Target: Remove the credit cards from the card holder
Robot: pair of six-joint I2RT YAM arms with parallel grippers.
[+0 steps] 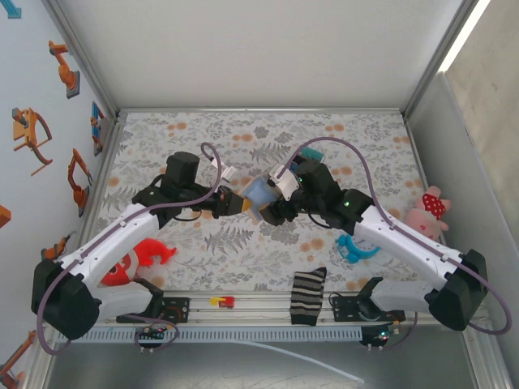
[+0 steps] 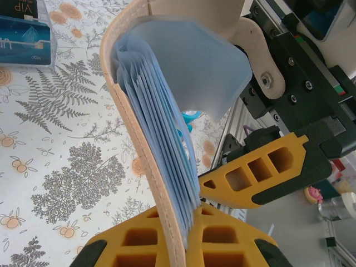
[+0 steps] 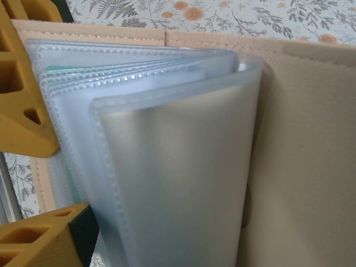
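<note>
The card holder [image 1: 253,197] hangs above the middle of the table between both grippers. It has a tan cover [image 2: 136,144] and a fan of light blue clear sleeves [image 2: 167,133]. My left gripper [image 2: 196,216] is shut on the holder's lower edge, pinching cover and sleeves together; it also shows from above [image 1: 230,204]. My right gripper [image 1: 274,203] faces it from the right, one yellow finger [image 2: 261,172] standing apart under a bent sleeve. The sleeves [image 3: 167,167] and tan cover [image 3: 311,156] sit close before the right wrist camera. A stack of blue and black cards [image 2: 25,33] lies on the table.
A red toy [image 1: 134,259] lies by the left arm. A striped sock [image 1: 308,296] sits at the near edge and a blue ring-shaped toy [image 1: 357,247] under the right arm. A pink plush [image 1: 426,212] rests at the right wall. The table cloth [image 1: 243,138] is floral.
</note>
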